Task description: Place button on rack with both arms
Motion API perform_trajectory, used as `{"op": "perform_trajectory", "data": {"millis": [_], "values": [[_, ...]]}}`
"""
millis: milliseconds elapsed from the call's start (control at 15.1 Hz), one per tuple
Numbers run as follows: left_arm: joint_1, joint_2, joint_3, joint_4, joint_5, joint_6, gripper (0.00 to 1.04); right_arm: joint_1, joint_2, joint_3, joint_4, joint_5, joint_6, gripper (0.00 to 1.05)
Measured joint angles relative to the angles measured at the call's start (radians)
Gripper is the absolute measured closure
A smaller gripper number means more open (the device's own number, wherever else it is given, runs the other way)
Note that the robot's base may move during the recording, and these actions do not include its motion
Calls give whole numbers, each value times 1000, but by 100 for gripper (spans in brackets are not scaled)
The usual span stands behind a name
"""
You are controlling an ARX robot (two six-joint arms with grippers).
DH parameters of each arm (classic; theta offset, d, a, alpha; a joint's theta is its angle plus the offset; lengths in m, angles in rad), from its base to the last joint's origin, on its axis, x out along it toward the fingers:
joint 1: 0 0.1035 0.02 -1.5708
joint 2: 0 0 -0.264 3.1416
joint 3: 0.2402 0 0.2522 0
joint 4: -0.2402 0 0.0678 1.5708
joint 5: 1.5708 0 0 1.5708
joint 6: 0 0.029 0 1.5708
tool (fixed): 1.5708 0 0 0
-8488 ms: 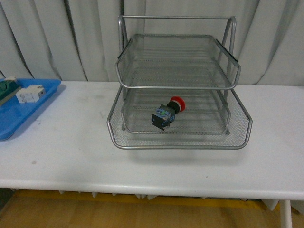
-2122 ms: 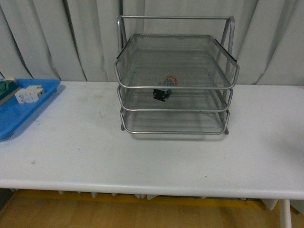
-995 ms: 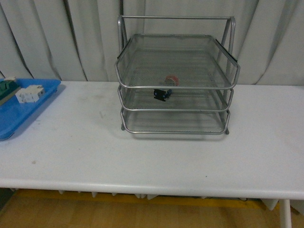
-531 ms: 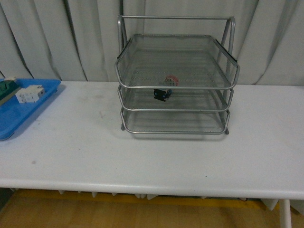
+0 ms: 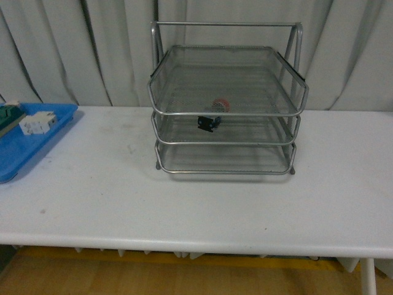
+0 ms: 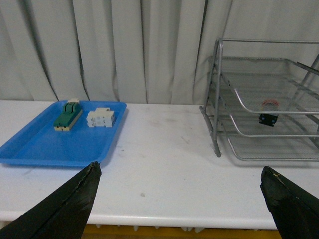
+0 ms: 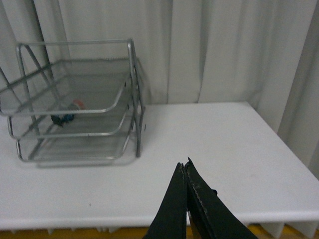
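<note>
The button lies inside the silver wire-mesh rack, on its middle tier, red cap toward the back and black body toward the front. It also shows through the mesh in the left wrist view, the button in the rack, and in the right wrist view, the button in the rack. My left gripper is open, well above the table's front edge, nothing between its fingers. My right gripper is shut and empty, well to the right of the rack. Neither arm appears in the front view.
A flat blue tray sits at the table's far left, holding a white terminal block and a green and beige block. White curtains hang behind the table. The white tabletop ends at a front edge close to both grippers.
Long before, the rack's middle tier was pulled out with the button on it; it is now pushed in. Over the last second nothing on the table has visibly moved.
</note>
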Motion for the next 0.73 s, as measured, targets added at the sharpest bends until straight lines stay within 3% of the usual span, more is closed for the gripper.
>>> {"op": "perform_trajectory", "data": {"millis": [199, 663, 729], "values": [[0, 0, 0, -1, 0, 0, 7, 0, 0, 0, 7, 0, -1, 102], [0, 0, 0, -1, 0, 0, 7, 0, 0, 0, 7, 0, -1, 9], [0, 0, 0, -1, 0, 0, 7, 0, 0, 0, 7, 0, 0, 5]]}}
